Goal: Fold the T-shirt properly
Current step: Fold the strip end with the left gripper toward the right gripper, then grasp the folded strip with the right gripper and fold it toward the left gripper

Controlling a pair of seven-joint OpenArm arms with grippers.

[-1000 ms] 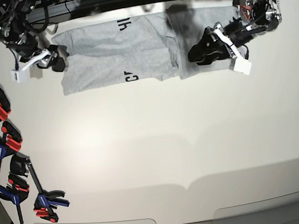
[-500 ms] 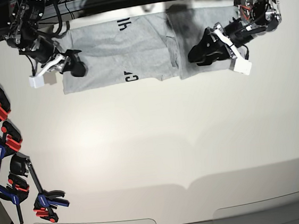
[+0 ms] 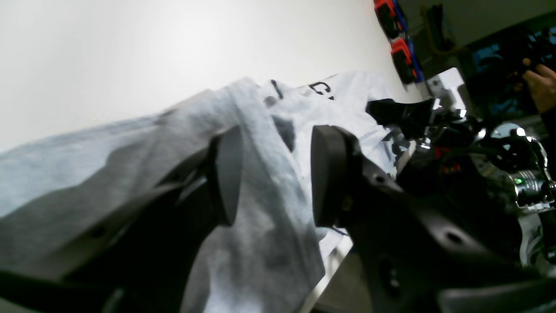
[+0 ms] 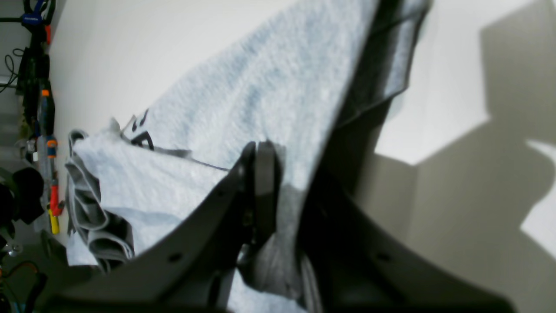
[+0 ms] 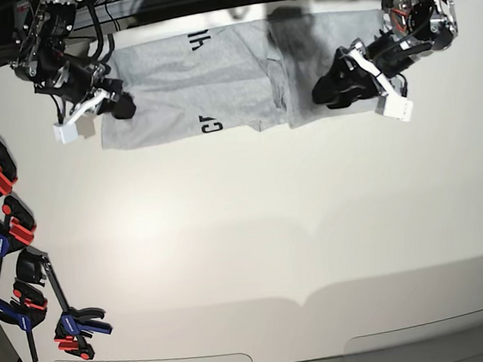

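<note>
Right pincer (image 4: 282, 204), upper left of the base view: we saw it pinching an edge of the T-shirt (image 5: 197, 90). Left pincer (image 3: 273, 169), upper right: we found its pads spread, grey cloth between them. The T-shirt lay flat along the top of the white surface (image 5: 255, 231); clamps (image 5: 15, 248) lined the left edge.
</note>
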